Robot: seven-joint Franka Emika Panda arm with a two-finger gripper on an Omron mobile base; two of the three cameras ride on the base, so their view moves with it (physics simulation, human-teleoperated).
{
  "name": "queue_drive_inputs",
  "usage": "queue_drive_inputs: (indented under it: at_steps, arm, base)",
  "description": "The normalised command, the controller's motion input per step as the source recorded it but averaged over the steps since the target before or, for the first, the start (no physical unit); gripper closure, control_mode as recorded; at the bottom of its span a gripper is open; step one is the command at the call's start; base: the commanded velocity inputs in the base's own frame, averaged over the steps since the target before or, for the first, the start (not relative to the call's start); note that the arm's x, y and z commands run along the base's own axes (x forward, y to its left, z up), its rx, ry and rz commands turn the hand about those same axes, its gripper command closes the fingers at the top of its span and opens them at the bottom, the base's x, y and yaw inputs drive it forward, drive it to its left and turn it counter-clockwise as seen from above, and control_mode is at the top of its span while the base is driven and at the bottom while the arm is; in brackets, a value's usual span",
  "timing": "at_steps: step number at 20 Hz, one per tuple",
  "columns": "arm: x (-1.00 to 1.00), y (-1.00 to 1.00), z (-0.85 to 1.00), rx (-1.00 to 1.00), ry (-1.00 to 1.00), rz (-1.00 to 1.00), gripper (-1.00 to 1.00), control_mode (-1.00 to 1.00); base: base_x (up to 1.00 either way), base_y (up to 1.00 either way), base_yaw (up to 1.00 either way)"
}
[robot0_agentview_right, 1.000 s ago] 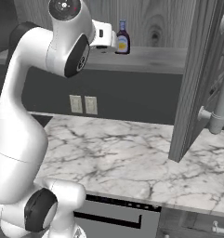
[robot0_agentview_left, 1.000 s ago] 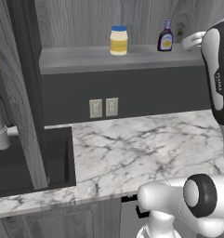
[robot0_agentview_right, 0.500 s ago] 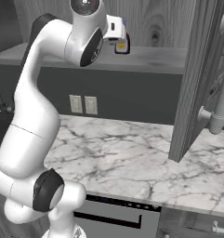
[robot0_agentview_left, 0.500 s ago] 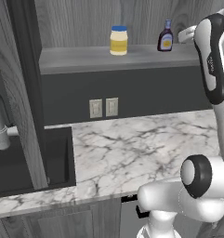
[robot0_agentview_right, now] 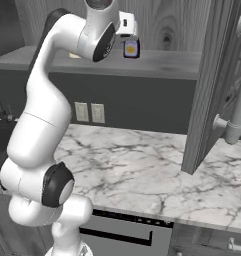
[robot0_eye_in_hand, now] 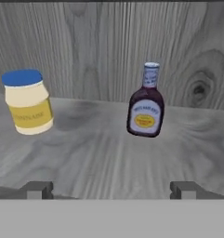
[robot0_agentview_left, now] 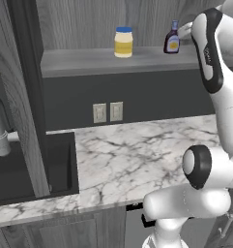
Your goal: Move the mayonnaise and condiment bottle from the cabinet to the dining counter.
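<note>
You get flat, even, rendered light with no clear source and no hard glare. The shelf [robot0_eye_in_hand: 108, 153] in the hand view is softly smeared toward its near edge, and a faint shadow pools between the jar [robot0_eye_in_hand: 28, 108] and the bottle [robot0_eye_in_hand: 146, 108]. Both stand a little tilted there, as the view rolls. The base views are soft and low in detail; the recess under the cabinet [robot0_agentview_left: 137, 99] reads dark, the marble bench [robot0_agentview_left: 147, 150] bright.
</note>
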Motion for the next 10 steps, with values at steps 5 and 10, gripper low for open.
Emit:
queue_drive_inputs:
  at_steps: [5,10]
  arm:
    - [0.43,-0.02,0.00,0.00,0.00,0.00,-1.00,-1.00]
    - [0.35,-0.02,0.00,0.00,0.00,0.00,-1.00,-1.00]
  base:
    - [0.00,0.00,0.00]
    - [0.00,0.00,0.00]
